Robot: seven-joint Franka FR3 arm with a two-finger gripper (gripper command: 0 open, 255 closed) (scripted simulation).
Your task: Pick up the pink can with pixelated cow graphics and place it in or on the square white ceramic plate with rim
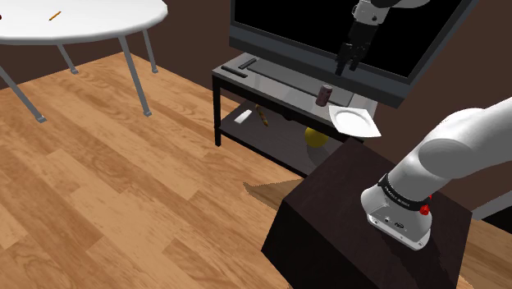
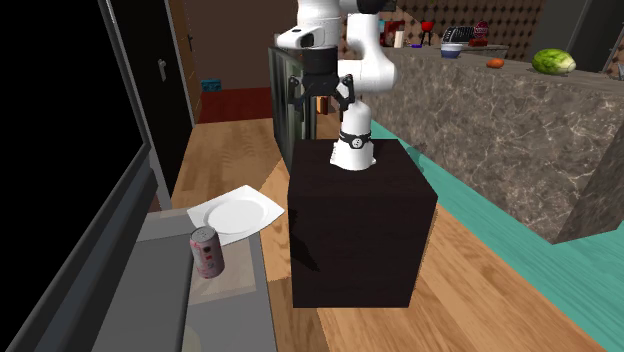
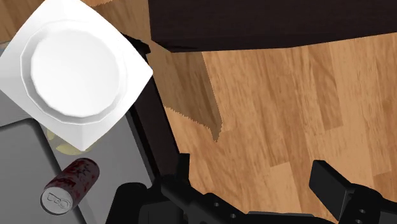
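Currently the gripper hangs high above the low TV stand, in front of the black screen. Its two fingers stand well apart with nothing between them, as the wrist view confirms. The pink can, marked with dark red blotches and capped by a grey lid, stands upright on the stand's grey top. In the shoulder view it sits just left of the square white plate, near it but apart from it. The plate lies flat at the end of the stand nearest the robot, with one corner overhanging the edge. Seen along the gripper, both the can and the plate lie off to one side of the fingers, which point at wooden floor. The arm rises from a dark box close beside the stand. A round white table stands far off at the shoulder view's upper left.
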